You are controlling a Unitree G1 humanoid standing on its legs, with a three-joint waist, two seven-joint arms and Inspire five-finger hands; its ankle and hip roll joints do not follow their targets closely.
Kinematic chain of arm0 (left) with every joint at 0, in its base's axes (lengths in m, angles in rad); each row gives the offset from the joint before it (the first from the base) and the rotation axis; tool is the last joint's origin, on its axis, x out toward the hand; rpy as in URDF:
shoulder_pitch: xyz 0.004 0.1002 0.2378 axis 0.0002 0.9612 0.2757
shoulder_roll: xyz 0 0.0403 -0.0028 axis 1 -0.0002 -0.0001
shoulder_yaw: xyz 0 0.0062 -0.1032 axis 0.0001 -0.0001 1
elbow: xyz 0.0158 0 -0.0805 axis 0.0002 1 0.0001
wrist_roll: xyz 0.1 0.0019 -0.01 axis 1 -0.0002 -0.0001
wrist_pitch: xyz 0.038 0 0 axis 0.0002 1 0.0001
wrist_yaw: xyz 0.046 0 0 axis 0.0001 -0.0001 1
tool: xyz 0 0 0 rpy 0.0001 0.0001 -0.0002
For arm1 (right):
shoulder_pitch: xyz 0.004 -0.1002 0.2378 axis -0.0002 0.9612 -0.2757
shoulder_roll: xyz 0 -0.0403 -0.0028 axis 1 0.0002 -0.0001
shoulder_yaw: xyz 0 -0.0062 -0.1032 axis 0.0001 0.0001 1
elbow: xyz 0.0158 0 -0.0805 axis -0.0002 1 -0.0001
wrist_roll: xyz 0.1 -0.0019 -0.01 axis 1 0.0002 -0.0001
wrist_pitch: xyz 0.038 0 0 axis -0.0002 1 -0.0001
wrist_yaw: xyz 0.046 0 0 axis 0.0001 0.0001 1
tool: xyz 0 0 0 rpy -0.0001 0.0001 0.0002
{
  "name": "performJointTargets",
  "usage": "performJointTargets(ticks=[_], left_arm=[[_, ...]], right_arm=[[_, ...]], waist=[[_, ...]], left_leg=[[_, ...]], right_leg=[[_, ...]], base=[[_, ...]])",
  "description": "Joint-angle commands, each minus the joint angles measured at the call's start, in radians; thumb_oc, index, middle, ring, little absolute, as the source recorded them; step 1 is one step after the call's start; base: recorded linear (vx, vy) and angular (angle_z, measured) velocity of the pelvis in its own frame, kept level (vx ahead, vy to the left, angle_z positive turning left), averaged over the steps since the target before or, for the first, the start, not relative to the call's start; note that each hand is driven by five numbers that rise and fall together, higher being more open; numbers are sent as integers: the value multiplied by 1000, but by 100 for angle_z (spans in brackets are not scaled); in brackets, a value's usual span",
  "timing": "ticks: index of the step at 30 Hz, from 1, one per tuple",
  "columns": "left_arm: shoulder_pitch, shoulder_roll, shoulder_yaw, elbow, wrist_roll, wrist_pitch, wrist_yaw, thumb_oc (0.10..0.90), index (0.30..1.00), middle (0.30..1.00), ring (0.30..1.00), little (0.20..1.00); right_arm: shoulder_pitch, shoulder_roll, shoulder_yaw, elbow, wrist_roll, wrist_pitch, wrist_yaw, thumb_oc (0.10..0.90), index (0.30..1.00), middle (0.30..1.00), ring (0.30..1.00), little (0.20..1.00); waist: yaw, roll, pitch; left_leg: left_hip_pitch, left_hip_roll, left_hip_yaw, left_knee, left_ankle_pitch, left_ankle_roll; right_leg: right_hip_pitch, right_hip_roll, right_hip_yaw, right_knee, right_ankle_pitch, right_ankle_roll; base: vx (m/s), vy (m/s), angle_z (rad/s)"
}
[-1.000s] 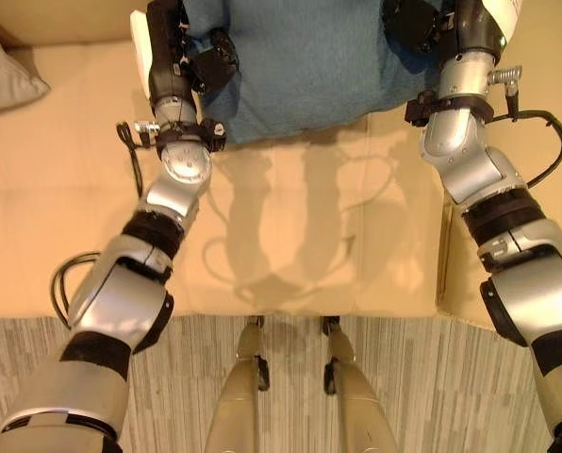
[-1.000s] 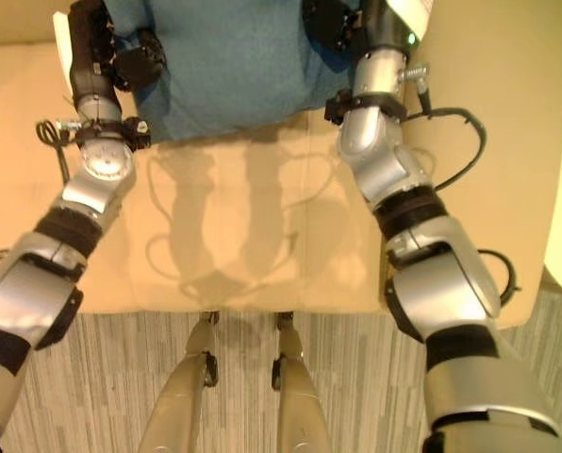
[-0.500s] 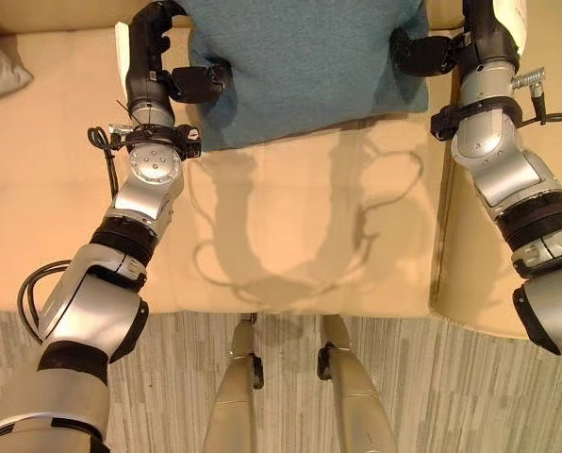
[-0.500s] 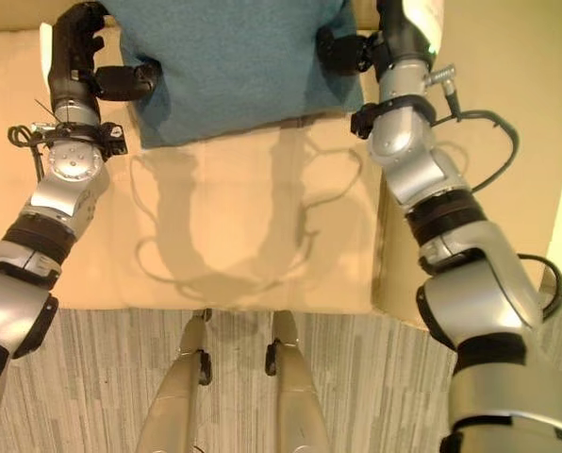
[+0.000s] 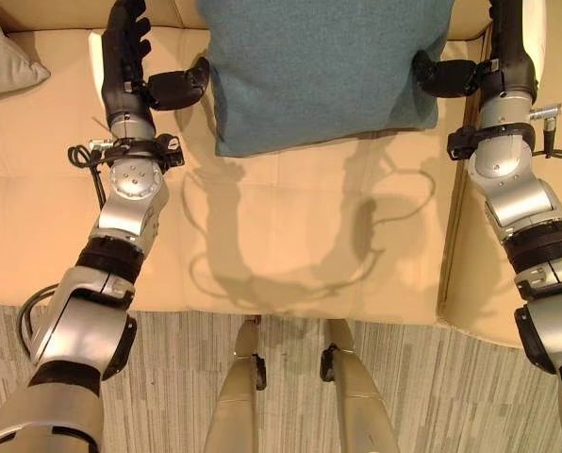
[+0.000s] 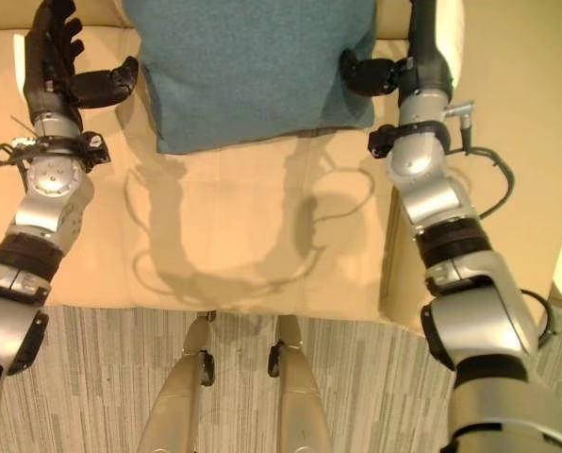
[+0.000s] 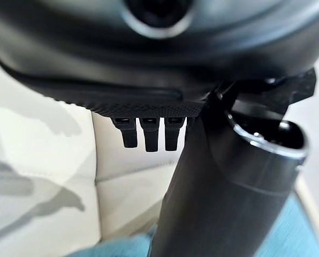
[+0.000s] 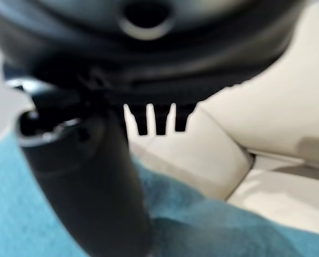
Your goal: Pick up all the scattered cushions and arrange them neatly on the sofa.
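Up against the sofa back sat the teal cushion, my left hand and right hand both spread open beside it, holding nothing, while a grey cushion still looked unsorted to me.

left hand off teal cushion, fingers opened

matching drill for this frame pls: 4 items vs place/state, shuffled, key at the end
Items:
1. teal cushion
2. grey cushion
3. left hand
4. right hand

Places/states:
A. at the sofa's far left edge
B. thumb against the teal cushion's right edge
C. on the seat against the sofa back, between both hands
D. fingers straight, thumb pointing at the teal cushion's left edge

Pairs: 1-C, 2-A, 3-D, 4-B
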Motion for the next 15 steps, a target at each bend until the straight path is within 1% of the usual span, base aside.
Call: performJointTargets(ticks=[1, 2, 3, 4, 6, 7, 8, 15], left_arm=[[120, 48, 32, -43, -18, -136, -15, 800, 900, 900, 900, 900], [123, 47, 34, -46, -18, -135, -15, 800, 900, 900, 900, 900], [234, 26, 87, -94, -33, -139, -37, 800, 900, 900, 900, 900], [236, 26, 88, -96, -33, -139, -37, 800, 900, 900, 900, 900], [324, 0, 117, -122, -42, -141, -58, 800, 900, 900, 900, 900], [327, 0, 118, -124, -41, -140, -58, 800, 900, 900, 900, 900], [375, -10, 126, -133, -33, -138, -78, 800, 900, 900, 900, 900], [450, -29, 143, -149, -45, -141, -118, 800, 900, 900, 900, 900]], right_arm=[[65, -16, -15, -19, 60, -102, -2, 800, 900, 900, 900, 900], [66, -15, -15, -19, 60, -101, -2, 800, 900, 900, 900, 900], [116, -10, -33, -27, 84, -102, 27, 800, 900, 900, 900, 900], [117, -10, -32, -27, 84, -102, 27, 800, 900, 900, 900, 900], [154, 3, -41, -31, 93, -104, 54, 800, 900, 900, 900, 900], [154, 4, -40, -31, 93, -104, 54, 800, 900, 900, 900, 900], [177, 16, -47, -31, 92, -108, 67, 800, 900, 900, 900, 900], [183, 37, -47, -3, 99, -111, 85, 800, 900, 900, 900, 900]], waist=[[28, -58, -197], [27, -58, -198], [42, -58, -189], [42, -57, -190], [55, -57, -184], [54, -56, -185], [63, -54, -180], [89, -49, -166]], left_leg=[[47, -23, 5, 0, -114, -50], [48, -23, 5, 0, -115, -50], [54, -22, 4, 0, -115, -50], [55, -22, 4, 0, -115, -50], [58, -24, 2, 0, -115, -50], [58, -24, 1, 0, -115, -50], [59, -24, 0, 0, -112, -50], [54, -28, -4, 0, -108, -52]], right_leg=[[65, -61, 4, -28, -91, 127], [65, -61, 4, -28, -91, 127], [72, -63, 0, -28, -93, 125], [72, -63, 0, -28, -93, 125], [77, -65, -4, -28, -95, 123], [77, -65, -4, -28, -95, 123], [80, -66, -7, -28, -96, 121], [74, -71, -14, -28, -97, 119]], base=[[8, -26, 5], [3, -33, 4], [1, -23, 3], [0, 0, 0], [5, -13, -2], [0, 0, 0], [0, 0, 0], [-2, -7, 4]])
